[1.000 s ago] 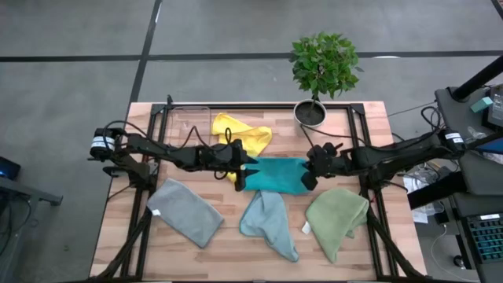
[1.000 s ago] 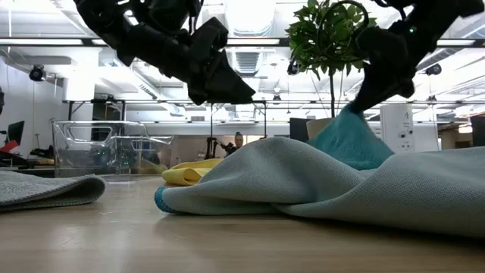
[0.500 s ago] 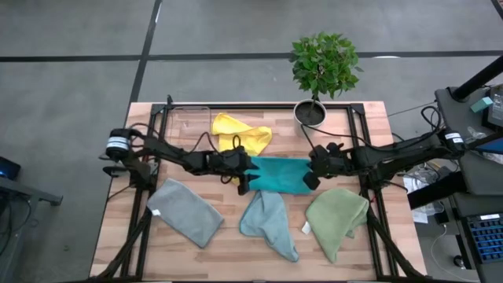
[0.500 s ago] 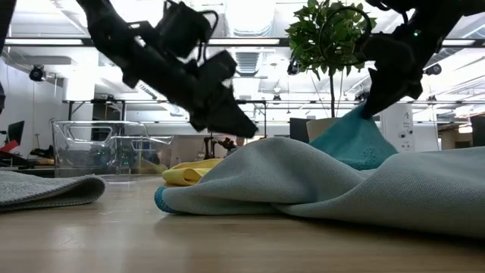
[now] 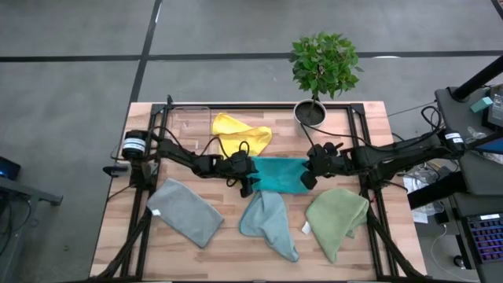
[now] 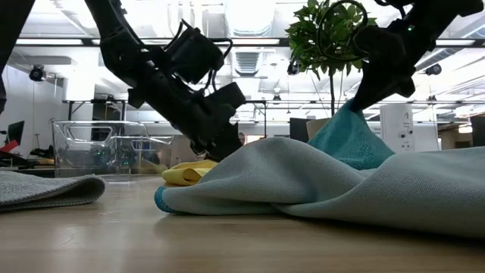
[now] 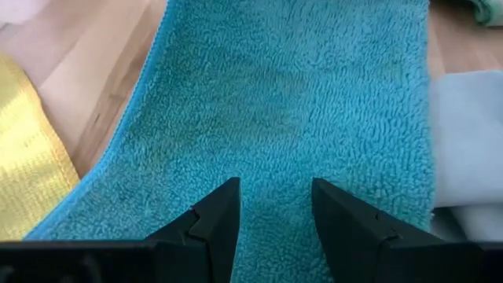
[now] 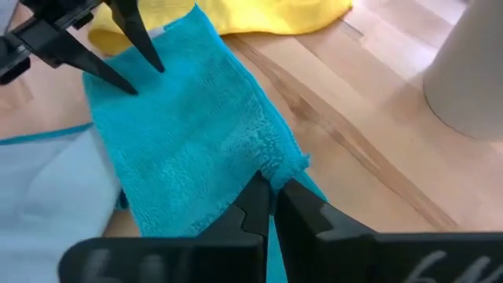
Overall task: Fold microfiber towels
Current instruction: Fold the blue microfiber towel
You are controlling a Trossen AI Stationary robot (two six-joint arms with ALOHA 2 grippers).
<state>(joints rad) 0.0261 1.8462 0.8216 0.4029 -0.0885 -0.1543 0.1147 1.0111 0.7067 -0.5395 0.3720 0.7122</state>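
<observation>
While the teal towel (image 5: 279,174) lies mid-table as a flat strip between the two arms, the right gripper (image 8: 271,206) is clamped shut on its right-hand edge, lifting that end into a peak that shows plainly in the low view (image 6: 350,142). The left gripper (image 7: 273,206) hovers low over the opposite end with its fingers parted and nothing between them; the looped pile fills the gap beneath.

Handling notes, judged from the look:
- Cloth is light and limp. The raised end drapes straight off the pinch with no stiffness, so it should sag wherever unsupported.
- Pile is plush and grippy, not slick. A thin pinch on the hem appears to hold.
- Not fragile; the likely risks are bunching or catching both layers, since the doubled edge shows at the right pinch.

Best hold for the left: the hemmed edge or corner nearest the yellow towel (image 5: 242,133), taken at the rim rather than mid-panel, so the fold stays square.

Other cloths: grey towel (image 5: 185,212), light blue towel (image 5: 269,223) and olive green towel (image 5: 336,219) lie along the near side, unfolded. The light blue one touches the teal's near edge, so a drag could disturb it.
</observation>
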